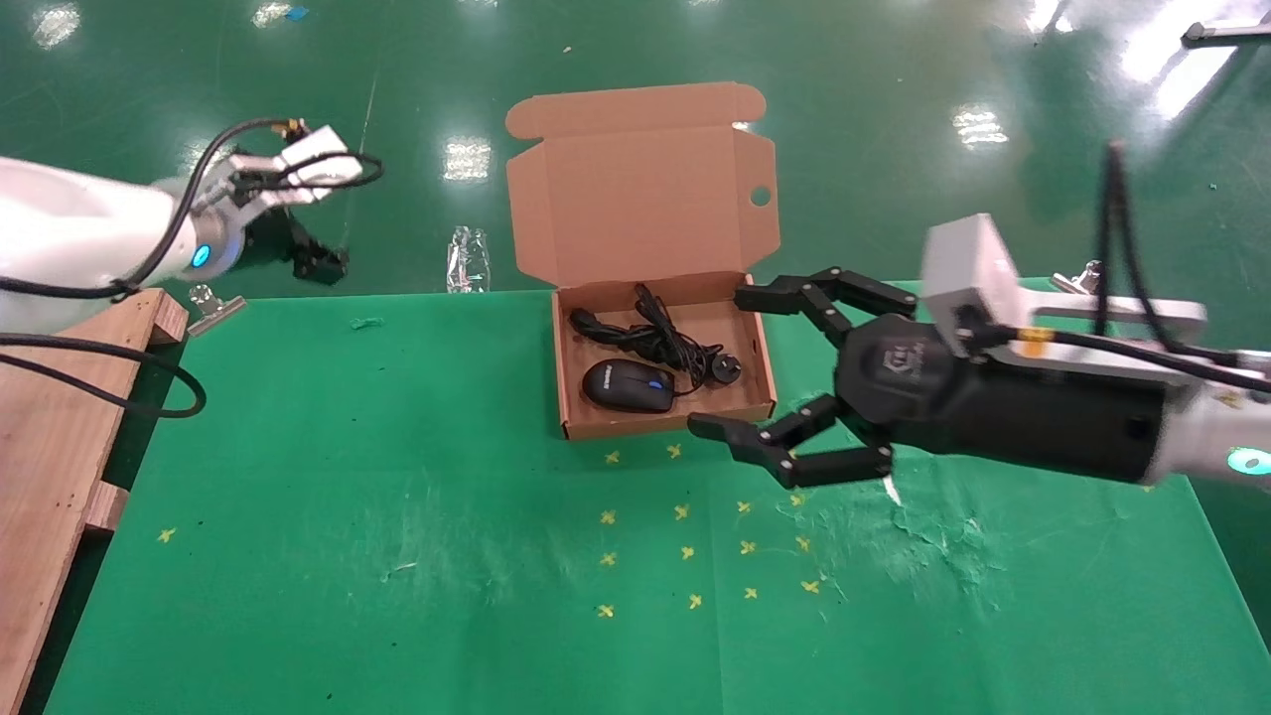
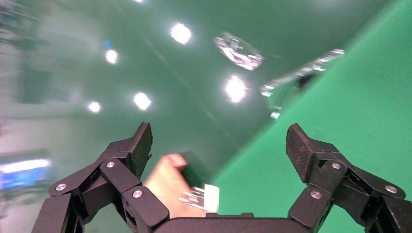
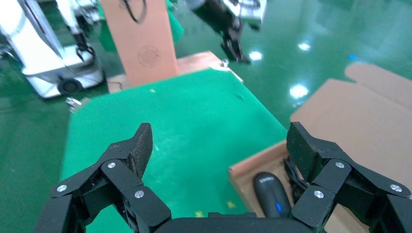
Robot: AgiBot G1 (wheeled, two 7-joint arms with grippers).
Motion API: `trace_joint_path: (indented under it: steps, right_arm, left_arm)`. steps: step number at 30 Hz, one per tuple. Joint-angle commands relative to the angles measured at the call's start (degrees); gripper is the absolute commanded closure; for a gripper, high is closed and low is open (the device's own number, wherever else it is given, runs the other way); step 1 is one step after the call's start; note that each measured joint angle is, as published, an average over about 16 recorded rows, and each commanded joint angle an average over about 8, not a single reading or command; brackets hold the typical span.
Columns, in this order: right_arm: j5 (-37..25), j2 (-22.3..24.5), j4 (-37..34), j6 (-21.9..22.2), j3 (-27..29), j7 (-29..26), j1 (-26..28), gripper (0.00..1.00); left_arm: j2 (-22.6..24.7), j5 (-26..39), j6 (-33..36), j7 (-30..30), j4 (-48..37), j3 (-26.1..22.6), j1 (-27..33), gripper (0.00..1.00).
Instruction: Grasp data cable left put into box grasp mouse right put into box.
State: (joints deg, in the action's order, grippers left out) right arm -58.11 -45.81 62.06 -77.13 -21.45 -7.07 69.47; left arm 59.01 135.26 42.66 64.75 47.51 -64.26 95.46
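The brown cardboard box [image 1: 569,397] stands open on the green table, lid upright. Inside lie the black mouse [image 1: 628,385] with a blue wheel and the bundled black data cable [image 1: 650,338] with its plug [image 1: 722,367]. My right gripper [image 1: 765,372] is open and empty, hovering high above the box's right side. In the right wrist view the mouse [image 3: 272,194] shows in the box [image 3: 245,170] between the open gripper [image 3: 218,143] fingers. My left gripper [image 1: 318,260] is raised at the far left beyond the table's back edge; the left wrist view shows the gripper [image 2: 218,141] open and empty.
A wooden board [image 1: 60,447] lies along the table's left edge with a metal clip [image 1: 213,306] at the corner. A crumpled clear wrapper [image 1: 468,260] lies behind the table. Yellow cross marks [image 1: 685,546] dot the cloth in front of the box.
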Motion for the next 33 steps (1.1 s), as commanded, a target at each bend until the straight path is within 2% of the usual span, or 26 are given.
trace_joint_path:
  steps: [1, 16, 33]
  right_arm:
    - [1.91, 1.27, 1.35, -1.01, 0.64, -0.43, -0.93, 0.0]
    - [15.24, 10.12, 10.79, -8.03, 5.09, -3.44, -7.41, 0.0]
    - [16.29, 10.8, 11.46, -8.57, 5.34, -3.62, -7.86, 0.0]
  left_arm:
    - [-0.5, -1.95, 0.89, -1.13, 0.54, 1.01, -0.71, 0.0]
    - [-6.88, -26.8, 12.34, -15.49, 7.48, 13.84, -9.73, 0.0]
    - [-14.12, -54.96, 25.32, -31.77, 15.34, 28.39, -19.95, 0.0]
